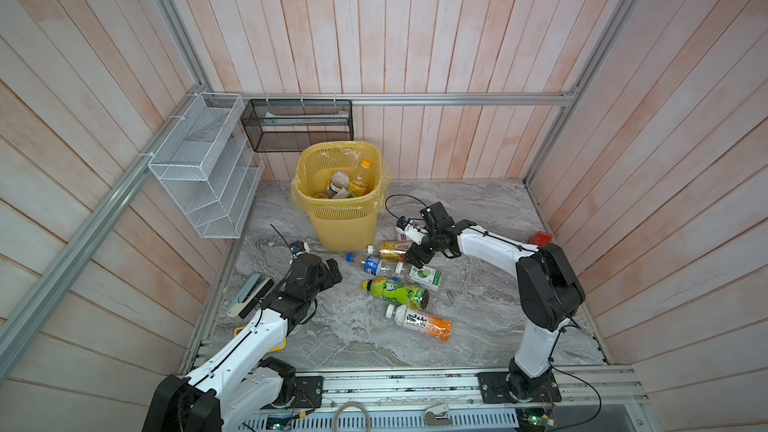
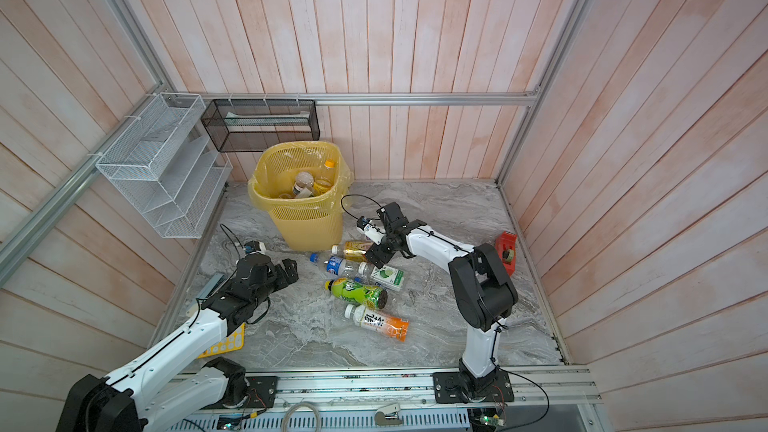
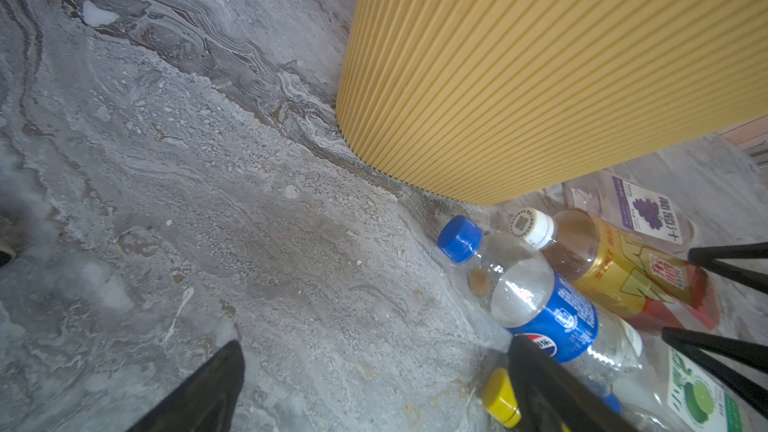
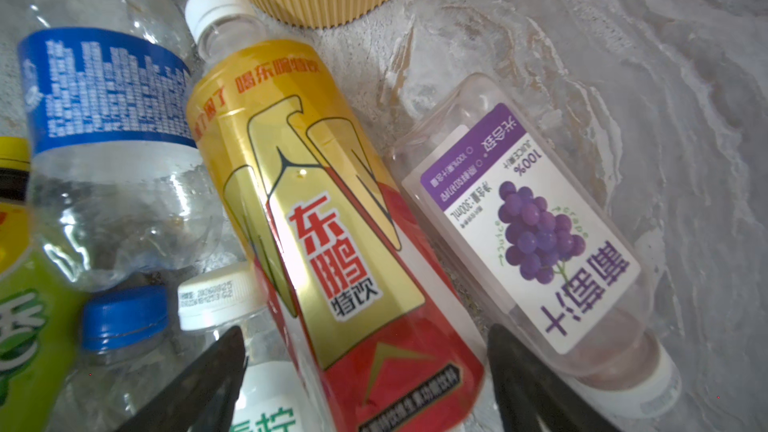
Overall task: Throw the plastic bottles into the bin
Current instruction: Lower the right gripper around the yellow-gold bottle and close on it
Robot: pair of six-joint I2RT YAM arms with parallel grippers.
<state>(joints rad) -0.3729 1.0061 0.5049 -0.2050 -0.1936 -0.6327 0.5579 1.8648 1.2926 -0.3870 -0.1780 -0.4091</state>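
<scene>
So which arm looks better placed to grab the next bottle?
Probably right: the right fingers sit open either side of the gold-and-red bottle beside the bin. The left fingers hang open beside the Pepsi bottle.

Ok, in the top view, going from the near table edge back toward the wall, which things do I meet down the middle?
Orange-labelled bottle → green bottle → blue-labelled Pepsi bottle → gold-and-red bottle → yellow bin.

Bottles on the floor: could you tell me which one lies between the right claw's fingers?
The gold-and-red bottle with a white cap; the open right claw straddles it, while the grape-label bottle lies just outside.
</scene>
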